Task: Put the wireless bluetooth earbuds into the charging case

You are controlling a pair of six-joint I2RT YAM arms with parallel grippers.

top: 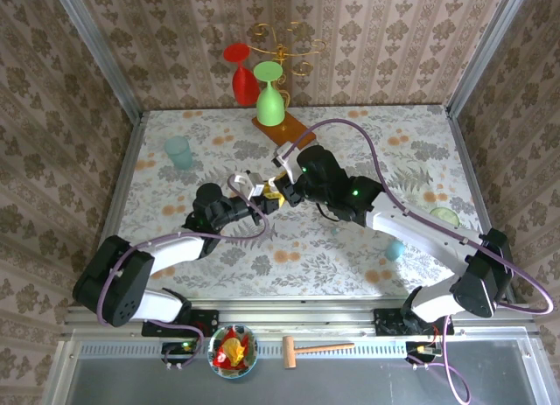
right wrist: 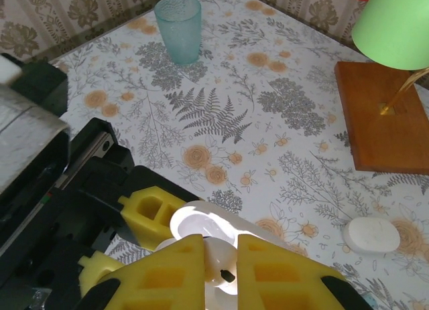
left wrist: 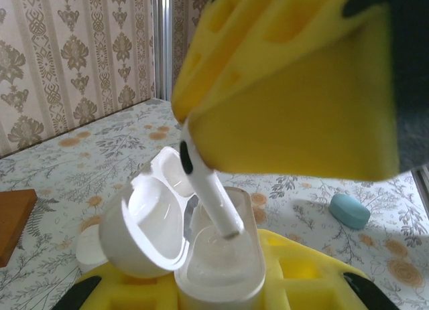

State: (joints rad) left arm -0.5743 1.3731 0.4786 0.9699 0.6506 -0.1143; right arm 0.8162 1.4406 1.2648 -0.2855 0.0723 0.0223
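Note:
My left gripper [left wrist: 218, 290] is shut on a white charging case [left wrist: 221, 263], held upright with its lid [left wrist: 144, 223] swung open to the left. One white earbud [left wrist: 208, 183] hangs above it, its stem tip touching the case's socket. My right gripper [right wrist: 228, 256] is shut on that earbud [right wrist: 226, 264], with yellow foam fingers [right wrist: 285, 273] on both sides. In the top view the left gripper [top: 251, 195] and right gripper [top: 276, 195] meet at the table's middle. The earbud's head shows between the right fingers [left wrist: 288, 82].
A teal cup [top: 179, 151] stands at the back left. A green glass [top: 269, 94] and a red glass [top: 242, 73] hang over a wooden base [top: 282, 129]. A white case [right wrist: 371, 234] and a teal case [left wrist: 348, 209] lie on the floral table [top: 367, 134].

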